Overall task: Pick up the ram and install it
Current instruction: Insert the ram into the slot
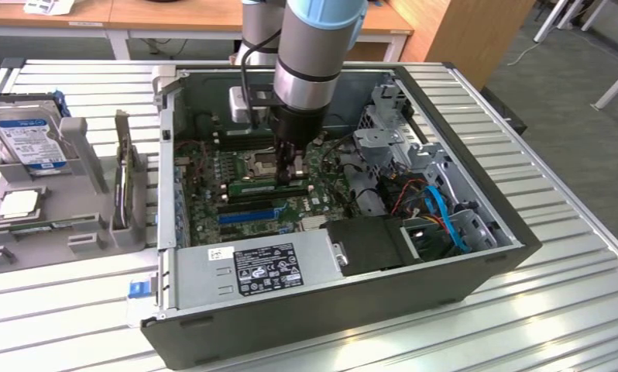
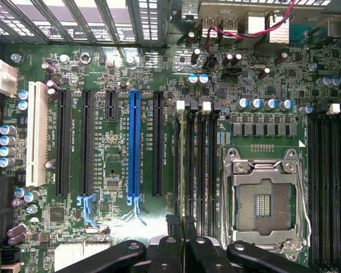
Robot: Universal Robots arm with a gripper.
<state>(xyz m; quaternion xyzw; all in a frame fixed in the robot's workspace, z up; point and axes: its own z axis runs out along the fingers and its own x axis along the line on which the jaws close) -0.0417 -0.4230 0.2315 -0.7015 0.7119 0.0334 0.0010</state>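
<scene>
The ram (image 1: 255,187) is a thin green stick lying along a black memory slot on the motherboard (image 1: 200,198), inside the open computer case. My gripper (image 1: 291,178) reaches straight down into the case over the stick's end toward the exterior view's right. In the wrist view the ram (image 2: 185,165) shows edge-on in the memory slot nearest the long black expansion slots, running from its white clip to my gripper (image 2: 183,228). The two black fingers (image 2: 168,245) stand close together on either side of the stick's edge.
Beside the memory slots lie the bare CPU socket (image 2: 265,199) and a blue expansion slot (image 2: 134,149). The power supply (image 1: 257,263), drive cage (image 1: 392,143) and blue cables (image 1: 445,213) crowd the case. Outside, grey holders carry a hard drive (image 1: 25,139) and an upright expansion card (image 1: 128,186).
</scene>
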